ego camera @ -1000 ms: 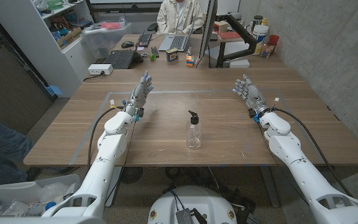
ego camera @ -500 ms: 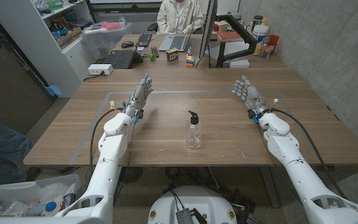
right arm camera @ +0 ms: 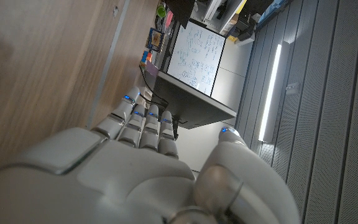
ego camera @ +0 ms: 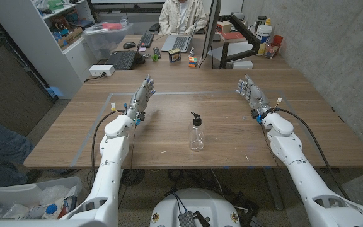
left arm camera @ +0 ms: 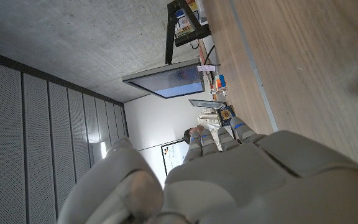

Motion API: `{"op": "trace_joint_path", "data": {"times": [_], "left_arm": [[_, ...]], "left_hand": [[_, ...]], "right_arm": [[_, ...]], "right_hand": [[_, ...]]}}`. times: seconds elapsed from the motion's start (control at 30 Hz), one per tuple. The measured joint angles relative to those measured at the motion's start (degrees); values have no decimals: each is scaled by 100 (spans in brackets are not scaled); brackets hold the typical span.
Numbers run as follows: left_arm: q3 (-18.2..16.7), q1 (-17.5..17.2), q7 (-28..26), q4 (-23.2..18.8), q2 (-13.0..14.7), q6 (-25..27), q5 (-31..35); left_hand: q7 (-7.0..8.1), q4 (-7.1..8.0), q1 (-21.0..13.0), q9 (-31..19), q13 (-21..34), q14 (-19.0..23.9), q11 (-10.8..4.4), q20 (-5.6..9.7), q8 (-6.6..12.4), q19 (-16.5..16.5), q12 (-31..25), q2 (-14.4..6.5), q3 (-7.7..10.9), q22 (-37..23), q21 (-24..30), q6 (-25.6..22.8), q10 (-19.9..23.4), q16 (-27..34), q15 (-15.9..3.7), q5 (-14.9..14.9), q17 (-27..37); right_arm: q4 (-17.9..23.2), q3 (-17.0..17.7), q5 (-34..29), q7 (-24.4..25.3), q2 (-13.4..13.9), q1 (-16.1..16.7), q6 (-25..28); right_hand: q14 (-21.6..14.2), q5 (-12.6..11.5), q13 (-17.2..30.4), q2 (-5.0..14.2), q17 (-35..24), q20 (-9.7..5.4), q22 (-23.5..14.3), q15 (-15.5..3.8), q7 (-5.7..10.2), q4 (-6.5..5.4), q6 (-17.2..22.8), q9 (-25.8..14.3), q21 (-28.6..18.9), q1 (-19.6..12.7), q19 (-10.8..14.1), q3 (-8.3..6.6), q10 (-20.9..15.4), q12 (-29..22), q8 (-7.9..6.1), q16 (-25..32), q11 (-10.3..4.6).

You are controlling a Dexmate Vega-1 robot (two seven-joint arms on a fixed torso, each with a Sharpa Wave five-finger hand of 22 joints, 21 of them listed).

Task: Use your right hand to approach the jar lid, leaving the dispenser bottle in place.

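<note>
Centrally on wooden table: clear bottle w/ black pump top, upright, well apart from both hands. Right hand off to bottle's right, fingers extended & apart, holding nothing; left hand opposite side, same, empty. No telling where jar lid is.

Dispenser bottle: clear plastic body topped by a black pump head, stood upright on the wooden bench. It is placed near the bench's middle, closer to the front edge, and appears empty or nearly so. It is untouched, and a jar lid cannot be made out.
</note>
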State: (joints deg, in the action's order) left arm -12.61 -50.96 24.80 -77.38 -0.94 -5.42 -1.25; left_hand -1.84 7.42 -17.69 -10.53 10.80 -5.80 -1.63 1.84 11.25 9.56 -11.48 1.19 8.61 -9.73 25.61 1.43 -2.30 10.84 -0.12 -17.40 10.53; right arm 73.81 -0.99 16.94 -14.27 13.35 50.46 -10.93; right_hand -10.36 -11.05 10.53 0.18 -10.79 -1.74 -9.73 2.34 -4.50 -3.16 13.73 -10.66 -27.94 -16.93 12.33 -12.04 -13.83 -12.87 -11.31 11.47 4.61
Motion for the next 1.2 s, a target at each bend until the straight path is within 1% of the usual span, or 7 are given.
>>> {"op": "trace_joint_path", "data": {"times": [0.37,0.57,0.63,0.77,0.83,1.13,1.2], "left_arm": [[-94,1,66,-65,-90,23,121],[-121,-19,90,-96,-112,47,163],[-126,-24,94,-101,-120,49,169],[-134,-31,110,-113,-127,52,181],[-140,-39,118,-118,-130,53,190],[-153,-59,158,-156,-137,60,203],[-155,-60,166,-161,-138,61,203]], "left_hand": [[0,-24,0,0,0,-23,31,0,0,0,0,0,-24,0,-44,0,-31,0,23,0,0],[0,-24,-30,1,0,-23,52,0,0,0,0,-30,-24,0,-44,0,-10,0,23,0,0],[0,-24,-30,0,0,-23,52,0,0,0,0,-30,-24,0,-44,0,-10,0,23,0,0],[0,-24,-30,1,0,-22,52,0,0,0,0,-30,-24,0,-44,0,-9,0,22,0,-1],[0,-24,-30,0,0,-21,52,0,0,0,0,-30,-24,0,-44,0,-9,0,21,0,-1],[-11,-24,-30,1,0,-21,52,0,0,0,0,-30,-24,1,-83,-11,-9,0,21,0,-1],[-11,-24,-30,1,0,-21,52,0,0,0,0,-30,-24,1,-105,-11,-9,0,21,0,-1]], "right_arm": [[-30,30,-256,27,14,-45,-93],[-58,30,-448,149,30,-47,-252],[-70,30,-489,189,30,-49,-302],[-103,30,-558,235,30,-62,-381],[-117,30,-601,264,30,-69,-432],[-147,22,-763,348,50,-90,-549],[-151,22,-784,364,52,-92,-562]], "right_hand": [[-30,0,0,23,0,32,0,-31,25,0,25,0,45,-22,32,0,-20,0,0,0,-21],[-112,0,0,-9,2,-11,0,-112,123,48,123,-1,83,-57,74,1,-167,-37,0,23,-65],[-136,0,0,22,13,-31,0,-136,143,48,143,-1,84,-85,94,1,-194,-37,0,23,-92],[-161,0,0,22,14,-10,0,-162,174,48,173,-1,105,-85,115,1,-225,-88,-9,23,-122],[-196,0,0,22,14,-2,1,-152,174,48,174,-1,105,-85,127,1,-249,-88,-45,23,-99],[-205,0,0,22,14,-30,1,-143,206,66,205,-13,127,-84,155,-17,-255,-88,-45,23,-92],[-227,0,0,22,13,-30,1,-165,228,66,227,-16,127,-84,155,-17,-294,-88,-45,23,-120]]}}
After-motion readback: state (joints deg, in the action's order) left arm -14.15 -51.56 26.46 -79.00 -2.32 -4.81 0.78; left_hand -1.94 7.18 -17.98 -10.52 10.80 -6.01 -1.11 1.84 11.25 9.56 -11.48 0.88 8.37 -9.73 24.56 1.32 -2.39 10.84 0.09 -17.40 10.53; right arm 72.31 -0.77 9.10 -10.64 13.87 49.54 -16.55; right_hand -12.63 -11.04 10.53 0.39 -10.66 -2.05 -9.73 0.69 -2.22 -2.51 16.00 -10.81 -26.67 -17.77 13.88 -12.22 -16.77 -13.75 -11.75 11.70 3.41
